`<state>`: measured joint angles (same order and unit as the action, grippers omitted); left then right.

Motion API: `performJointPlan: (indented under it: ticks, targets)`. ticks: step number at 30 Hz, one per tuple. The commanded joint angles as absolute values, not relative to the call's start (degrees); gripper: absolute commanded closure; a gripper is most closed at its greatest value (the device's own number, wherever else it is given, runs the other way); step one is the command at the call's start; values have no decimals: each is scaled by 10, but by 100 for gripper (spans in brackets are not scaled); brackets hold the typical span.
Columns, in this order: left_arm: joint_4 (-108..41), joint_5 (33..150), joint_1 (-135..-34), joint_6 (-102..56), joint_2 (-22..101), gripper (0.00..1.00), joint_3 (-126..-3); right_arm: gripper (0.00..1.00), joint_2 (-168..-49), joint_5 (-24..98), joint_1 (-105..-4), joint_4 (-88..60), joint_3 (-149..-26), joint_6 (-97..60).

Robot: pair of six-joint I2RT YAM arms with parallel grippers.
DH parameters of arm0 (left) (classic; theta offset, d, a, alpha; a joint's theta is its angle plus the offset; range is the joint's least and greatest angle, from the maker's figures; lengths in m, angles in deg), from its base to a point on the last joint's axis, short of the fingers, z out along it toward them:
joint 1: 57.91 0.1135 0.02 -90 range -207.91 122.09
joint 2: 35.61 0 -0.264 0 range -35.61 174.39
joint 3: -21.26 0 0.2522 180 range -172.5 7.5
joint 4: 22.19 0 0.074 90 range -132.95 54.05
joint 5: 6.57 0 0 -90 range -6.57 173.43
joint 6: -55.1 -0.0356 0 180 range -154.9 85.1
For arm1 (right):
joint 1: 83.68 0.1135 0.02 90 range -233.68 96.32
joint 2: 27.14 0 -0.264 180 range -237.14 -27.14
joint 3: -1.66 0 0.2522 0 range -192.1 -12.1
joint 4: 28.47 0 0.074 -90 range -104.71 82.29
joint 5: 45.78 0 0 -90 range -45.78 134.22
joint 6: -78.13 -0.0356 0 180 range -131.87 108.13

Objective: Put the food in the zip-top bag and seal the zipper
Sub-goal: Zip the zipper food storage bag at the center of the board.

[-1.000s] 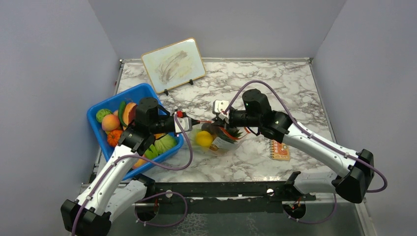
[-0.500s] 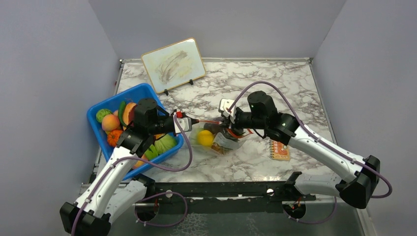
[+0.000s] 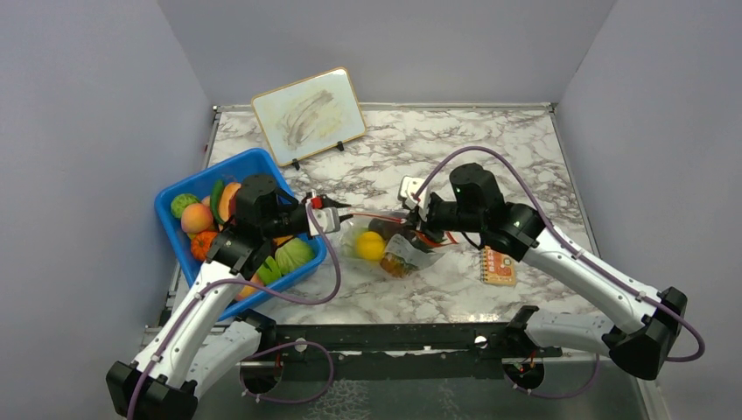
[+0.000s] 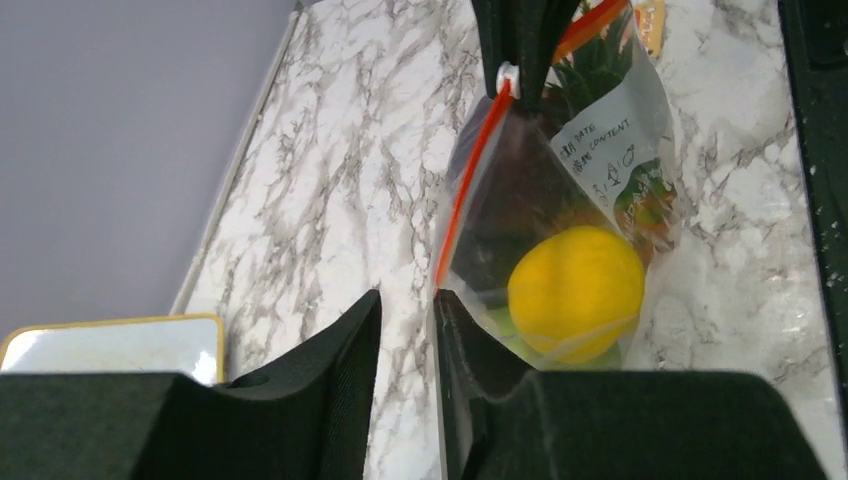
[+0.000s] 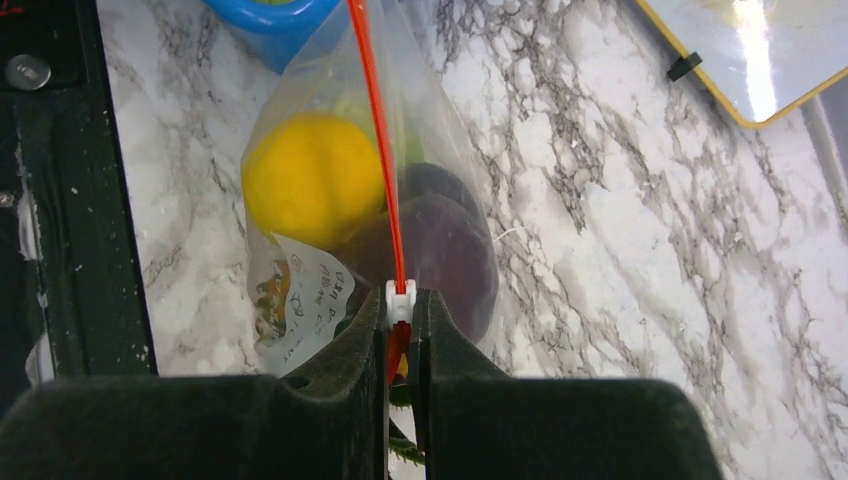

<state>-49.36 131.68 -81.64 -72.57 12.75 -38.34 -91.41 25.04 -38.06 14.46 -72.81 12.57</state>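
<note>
The clear zip-top bag lies on the marble between my grippers. It holds a yellow fruit, a dark purple one and one with spiky green leaves. Its orange-red zipper runs taut from left to right. My right gripper is shut on the zipper at its white slider. My left gripper is at the bag's left corner. Its jaws stand slightly apart, with marble showing between them in the left wrist view. The bag's edge rests against one finger.
A blue tub at the left holds more food, such as an orange fruit and a green one. A gold-framed board stands at the back. A small orange notebook lies right of the bag.
My right gripper has slid to the right along the zipper with the slider. The bag has shifted a little to the right. My left arm has hardly moved.
</note>
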Motion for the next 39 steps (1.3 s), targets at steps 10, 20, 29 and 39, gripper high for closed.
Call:
performJointPlan:
  ticks: [10,20,29,39]
  targets:
    - [-462,1453,-806,-708,163,34,-413,99,-997,124,-393,128,-808,154]
    - [-467,1418,-823,-741,239,44,-412,99,-1016,71,-393,109,-829,154]
    - [-438,1313,-816,-729,205,100,-387,99,-1000,169,-416,190,-851,153]
    - [-398,1242,-777,-680,183,100,-367,99,-982,147,-471,234,-855,155]
